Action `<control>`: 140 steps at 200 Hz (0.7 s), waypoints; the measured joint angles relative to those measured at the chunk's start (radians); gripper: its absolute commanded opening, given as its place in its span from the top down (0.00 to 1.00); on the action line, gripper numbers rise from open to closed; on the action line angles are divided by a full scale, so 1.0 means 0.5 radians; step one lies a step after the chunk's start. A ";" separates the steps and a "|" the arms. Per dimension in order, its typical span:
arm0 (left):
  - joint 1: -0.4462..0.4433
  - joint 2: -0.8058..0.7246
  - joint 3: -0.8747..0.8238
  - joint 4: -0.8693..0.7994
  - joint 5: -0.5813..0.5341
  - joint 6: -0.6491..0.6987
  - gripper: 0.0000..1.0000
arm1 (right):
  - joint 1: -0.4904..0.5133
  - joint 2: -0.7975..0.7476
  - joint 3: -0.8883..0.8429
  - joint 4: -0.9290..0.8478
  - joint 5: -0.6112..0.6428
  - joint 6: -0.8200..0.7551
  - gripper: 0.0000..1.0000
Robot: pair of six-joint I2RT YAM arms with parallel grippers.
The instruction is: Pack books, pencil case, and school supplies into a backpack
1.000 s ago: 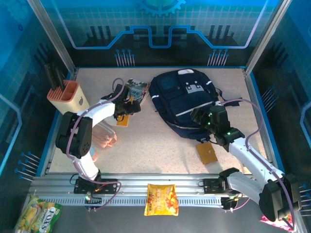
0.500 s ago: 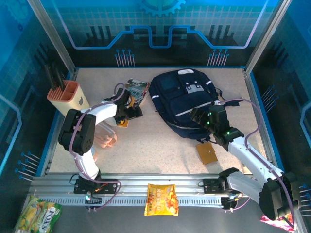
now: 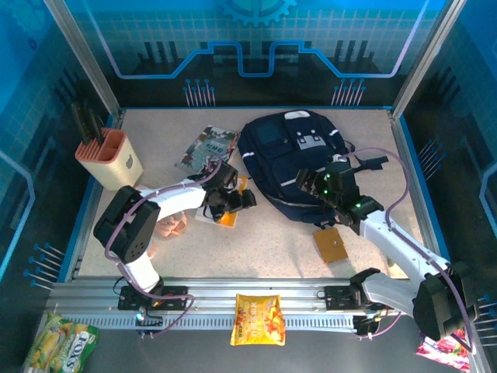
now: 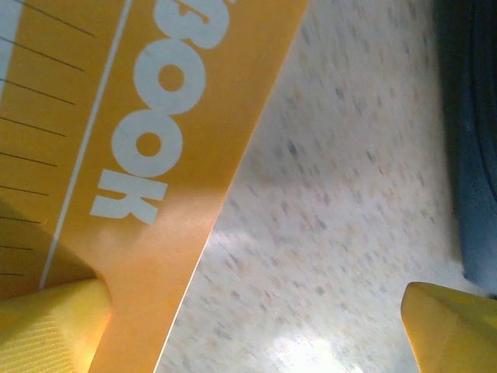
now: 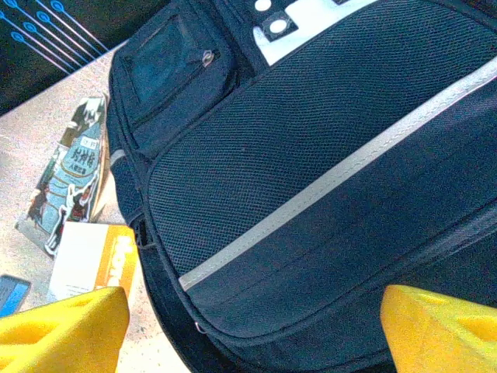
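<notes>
The navy backpack (image 3: 287, 151) lies flat at the back centre, shut, with its grey stripe (image 5: 326, 183) facing up. A green-and-white book (image 3: 208, 146) lies left of it, also seen in the right wrist view as a book (image 5: 70, 175). An orange notebook (image 3: 227, 218) lettered "BOOK" (image 4: 155, 124) rests on the table under my left gripper (image 3: 237, 203), which is open, its left fingertip (image 4: 46, 330) against the notebook's corner. My right gripper (image 3: 308, 183) hovers open over the backpack's lower front (image 5: 311, 256). A tan-brown square piece (image 3: 331, 245) lies near the backpack's front edge. The pencil case is hidden from me.
A peach-and-cream holder (image 3: 109, 159) with black tools stands at the back left. Something pinkish (image 3: 172, 225) lies under the left arm. A yellow snack bag (image 3: 260, 318) sits on the front rail, with another bag (image 3: 58, 346) at the lower left. Blue walls ring the table.
My left gripper swung right and nearer, and the orange notebook shifted with it toward the backpack. My right gripper moved a little left and farther over the backpack.
</notes>
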 measured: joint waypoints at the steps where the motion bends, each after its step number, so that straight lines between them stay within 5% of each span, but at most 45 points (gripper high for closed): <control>1: -0.003 -0.002 -0.002 0.001 0.005 -0.008 0.02 | 0.000 0.002 0.000 0.000 0.000 -0.001 0.15; 61: 0.010 -0.170 -0.049 -0.082 0.205 -0.170 0.03 | 0.080 0.123 0.094 -0.008 -0.030 -0.041 0.21; 140: 0.606 -0.414 0.025 -0.330 0.061 0.307 0.22 | 0.605 0.821 0.590 0.005 -0.188 -0.062 0.41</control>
